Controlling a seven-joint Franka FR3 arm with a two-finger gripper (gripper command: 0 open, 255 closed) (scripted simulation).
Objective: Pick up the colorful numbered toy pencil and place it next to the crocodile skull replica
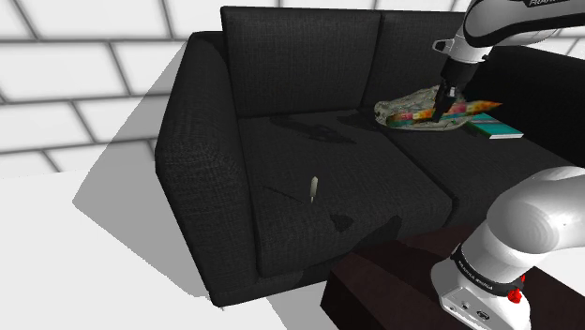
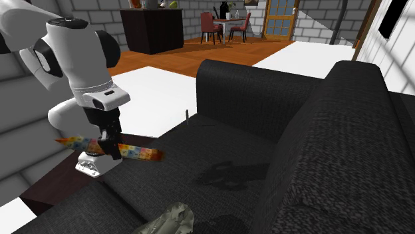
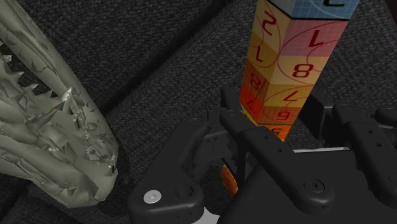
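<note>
One gripper (image 2: 106, 147) was clamped on one numbered pencil (image 2: 143, 152), held just beside one skull (image 3: 51, 127) above the seat of one black sofa (image 1: 309, 178). White brick walls were seen around it. One teal book (image 1: 497, 128) was shown in the shoulder view, and one far dining table (image 2: 227, 20) in the second exterior view.

Wrist view crops the skull (image 3: 57, 127) and pencil (image 3: 292, 63) (far end).
</note>
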